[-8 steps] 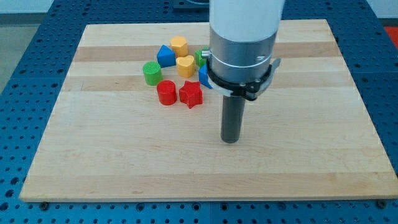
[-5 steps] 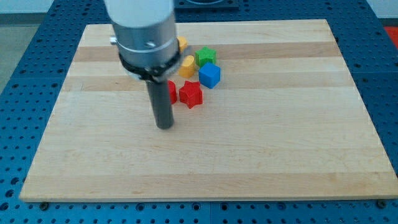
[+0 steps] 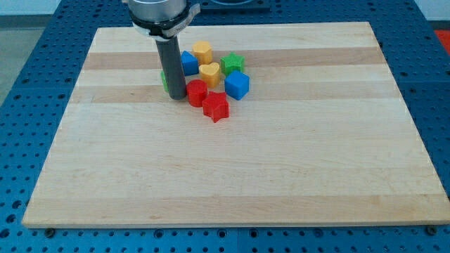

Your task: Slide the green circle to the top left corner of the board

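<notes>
Tip (image 3: 176,97): lower end of the dark rod, set down on the board (image 3: 295,176) at the lower-left edge of the block cluster. A plain rod with nothing to open or close, it holds nothing and can only push.

Green circle (image 3: 164,81): mostly hidden behind the rod; only a green sliver shows at the rod's left edge, touching or just behind it. Exact contact cannot be told. Seen this way, the circle lies to the upper left of my tip.

Key relation: the top left corner (image 3: 98,31) is further up and to the view's left, beyond the circle. Tip, circle and corner sit roughly in line, with my tip on the side away from the corner. Judgement: a push up and left would carry the circle toward its goal, and the board along that path looks bare.

Count of blocks, 8 in all:
- 2 green: 1 circle, 1 star (image 3: 233,64)
- 2 red: 1 round block (image 3: 197,93) just right of my tip, 1 star (image 3: 216,107)
- 2 blue: 1 cube (image 3: 237,85), 1 partly hidden piece (image 3: 188,63), shape unclear
- 2 orange-yellow: 1 hexagon (image 3: 202,51), 1 heart (image 3: 209,73)

Risk, as a judgement: the red round block stands close enough to be dragged along.
</notes>
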Motion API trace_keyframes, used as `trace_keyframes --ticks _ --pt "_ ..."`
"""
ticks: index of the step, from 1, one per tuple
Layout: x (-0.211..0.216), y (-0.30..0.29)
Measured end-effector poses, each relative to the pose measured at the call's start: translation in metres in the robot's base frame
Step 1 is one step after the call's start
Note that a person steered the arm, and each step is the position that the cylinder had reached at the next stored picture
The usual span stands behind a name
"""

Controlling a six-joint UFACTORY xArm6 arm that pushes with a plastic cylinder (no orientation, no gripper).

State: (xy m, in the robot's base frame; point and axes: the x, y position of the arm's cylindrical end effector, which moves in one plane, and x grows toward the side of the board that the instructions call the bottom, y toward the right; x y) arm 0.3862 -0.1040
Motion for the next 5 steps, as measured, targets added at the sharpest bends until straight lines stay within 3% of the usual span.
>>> trace_keyframes --ticks 2,5 --pt "-0.023 -0.014" --pt "-0.096 -0.024"
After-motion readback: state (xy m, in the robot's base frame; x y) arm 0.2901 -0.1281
